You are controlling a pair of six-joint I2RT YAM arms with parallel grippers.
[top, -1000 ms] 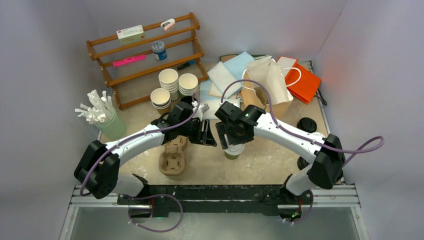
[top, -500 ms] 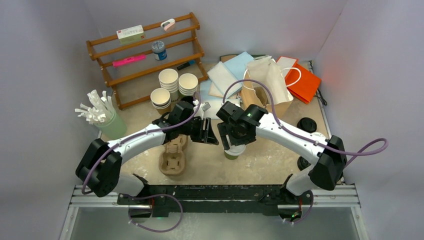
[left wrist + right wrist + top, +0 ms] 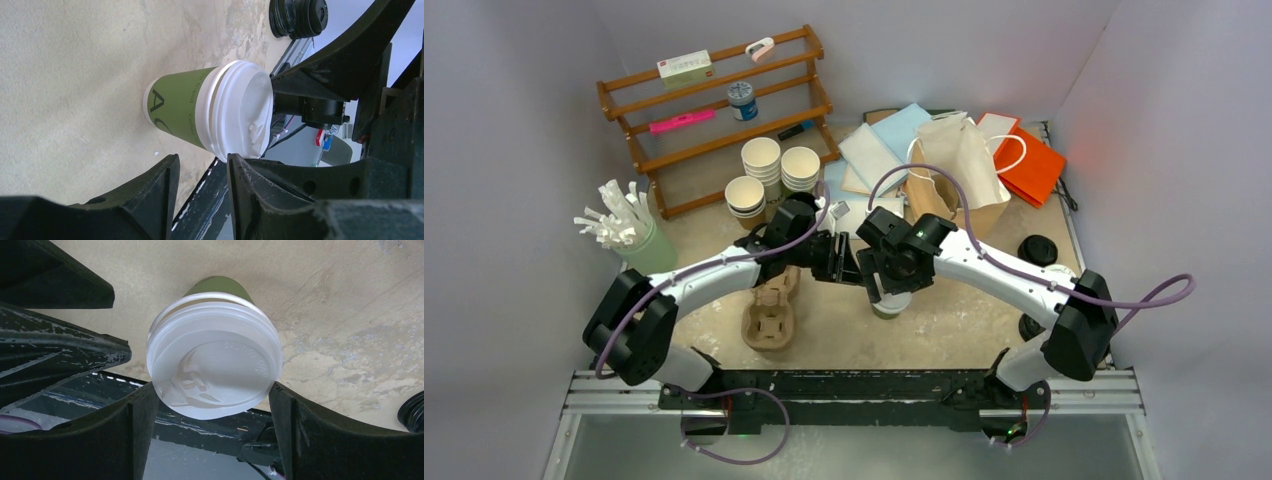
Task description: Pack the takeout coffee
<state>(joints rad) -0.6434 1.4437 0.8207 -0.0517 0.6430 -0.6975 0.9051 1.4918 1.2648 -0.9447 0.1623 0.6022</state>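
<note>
Standing upright, lid (image 3: 215, 365) up, the green cup (image 3: 180, 107) sits between the right fingers (image 3: 125, 440), grip unclear; left fingers (image 3: 150, 200) parted.

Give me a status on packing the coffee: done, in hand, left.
Done: the green cup has its white lid on. In hand: the right gripper straddles the lid, grip unclear; the left gripper hangs open beside it. Left: the cup stands on the table, not in the pulp tray or the paper bag.

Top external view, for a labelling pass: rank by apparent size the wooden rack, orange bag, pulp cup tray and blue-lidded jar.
Largest first:
wooden rack
orange bag
pulp cup tray, close to the bag; both partly hidden
blue-lidded jar
</note>
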